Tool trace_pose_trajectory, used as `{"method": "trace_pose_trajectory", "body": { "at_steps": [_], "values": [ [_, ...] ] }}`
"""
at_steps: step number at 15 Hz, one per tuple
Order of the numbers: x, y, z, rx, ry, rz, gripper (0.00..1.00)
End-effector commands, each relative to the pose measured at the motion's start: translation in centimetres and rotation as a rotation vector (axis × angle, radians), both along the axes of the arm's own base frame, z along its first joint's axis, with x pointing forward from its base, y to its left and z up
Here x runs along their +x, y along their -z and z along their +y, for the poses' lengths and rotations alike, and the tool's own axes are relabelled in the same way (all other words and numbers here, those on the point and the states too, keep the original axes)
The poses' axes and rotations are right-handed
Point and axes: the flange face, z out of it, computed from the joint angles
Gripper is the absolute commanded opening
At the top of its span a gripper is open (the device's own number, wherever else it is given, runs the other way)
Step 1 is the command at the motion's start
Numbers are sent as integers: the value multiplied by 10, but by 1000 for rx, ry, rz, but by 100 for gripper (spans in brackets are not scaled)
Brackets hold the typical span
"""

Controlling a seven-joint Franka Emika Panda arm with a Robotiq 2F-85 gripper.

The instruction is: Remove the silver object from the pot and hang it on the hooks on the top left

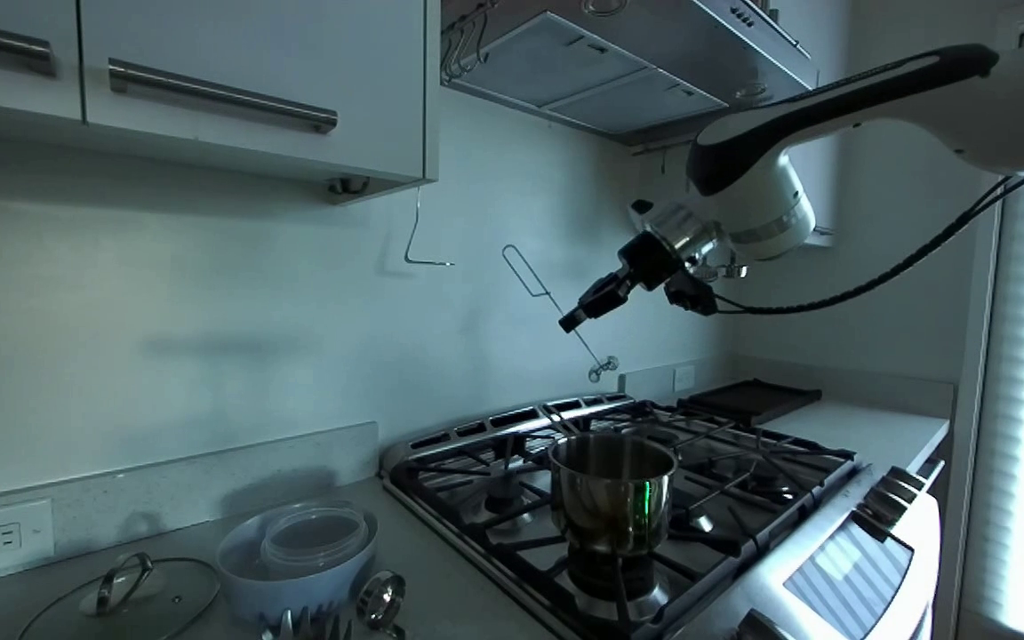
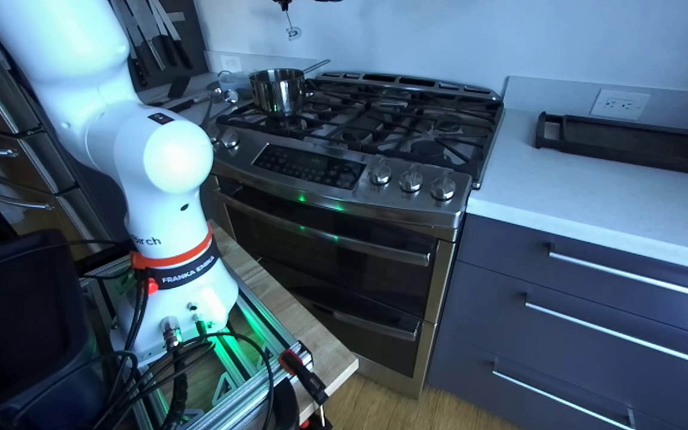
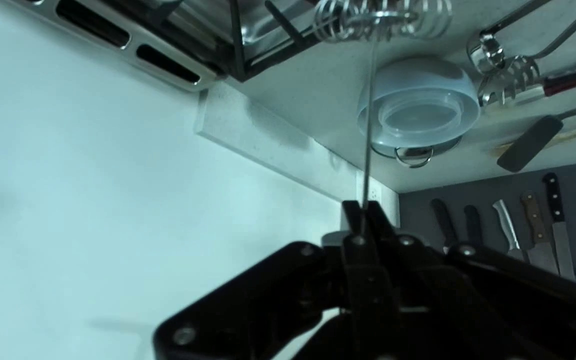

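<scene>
The silver object is a thin wire whisk with a looped handle and a coiled head. In an exterior view the whisk (image 1: 603,367) hangs tilted in the air above the stove, handle loop up and left, coil down. My gripper (image 1: 569,322) is shut on its shaft. In the wrist view the fingertips (image 3: 364,207) pinch the shaft, and the whisk's coil (image 3: 380,19) is at the top edge. The whisk (image 2: 293,31) also shows in an exterior view. The shiny pot (image 1: 614,502) stands on a front burner below, apart from the whisk. Several hooks (image 1: 481,37) hang under the range hood, upper left of my gripper.
A white cabinet (image 1: 254,62) and a bent wire (image 1: 414,236) below it are left of my gripper. The range hood (image 1: 592,67) is above. A plastic bowl (image 1: 294,569), a glass lid (image 1: 156,600) and a ladle (image 1: 380,600) lie on the counter left of the stove.
</scene>
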Motion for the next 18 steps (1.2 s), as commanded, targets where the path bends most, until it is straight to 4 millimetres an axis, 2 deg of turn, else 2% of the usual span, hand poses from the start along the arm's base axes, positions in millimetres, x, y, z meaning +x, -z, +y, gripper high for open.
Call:
{"method": "trace_pose_trajectory", "body": {
  "at_steps": [1,5,9,11,15,16,18],
  "values": [
    [-3,-34,-3,52,-9,-74,1],
    [-4,-76,1,65,-27,-179,1],
    [-6,-103,5,68,-66,-269,1],
    [-5,-102,5,64,-58,-242,4],
    [-6,-106,6,62,-67,-268,4],
    [-5,-106,6,61,-67,-268,1],
    [-3,-115,5,90,-32,-318,1]
  ]
}}
